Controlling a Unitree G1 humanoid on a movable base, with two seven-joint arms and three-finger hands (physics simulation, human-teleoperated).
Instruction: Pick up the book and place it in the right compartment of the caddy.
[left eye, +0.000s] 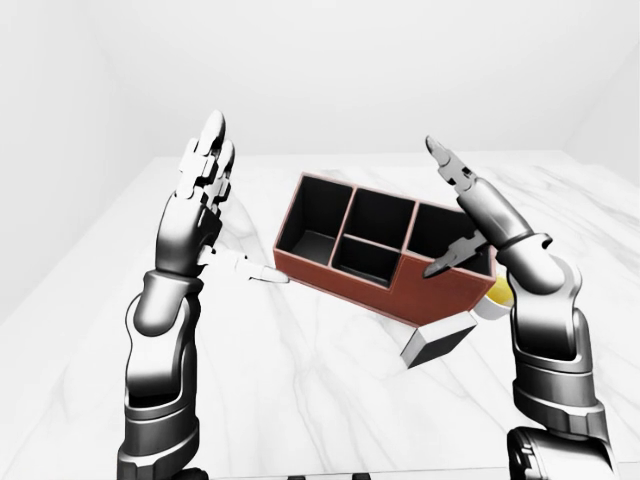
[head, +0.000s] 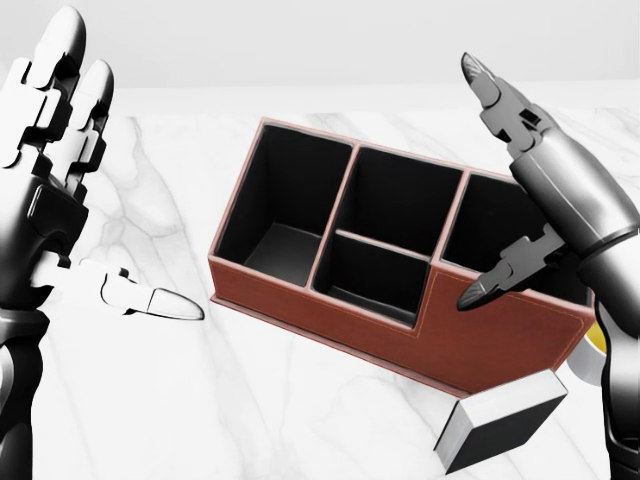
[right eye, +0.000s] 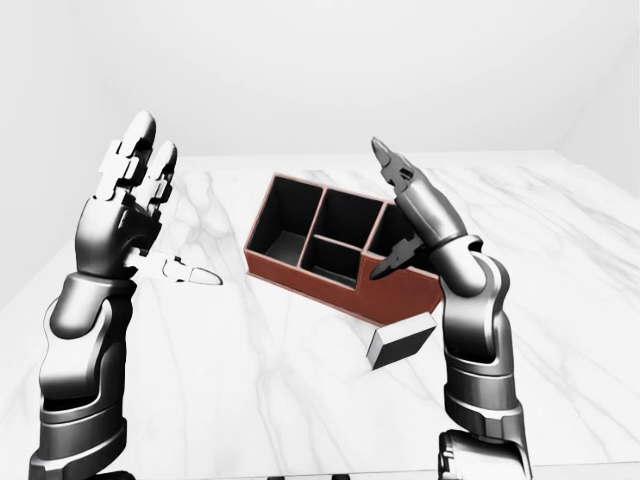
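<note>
Two open hands, book (head: 502, 421) beside caddy (head: 400, 300)

The scene is being lit brightly and evenly, with no single lamp being revealed; the white walls are being washed almost to blankness, and the marble table (left eye: 330, 400) is being rendered pale with faint grey veining. Only soft, weak shadows are being cast beneath the caddy (head: 500, 330) and the book (head: 500, 425); the caddy's compartments are being left nearly black inside. Smooth highlights are being reflected along the metallic left hand (right eye: 125, 215) and right hand (left eye: 470, 215); no harsh glare is being produced. All edges are being drawn crisply; no blur, grain or edge distortion is being shown in any view.
</note>
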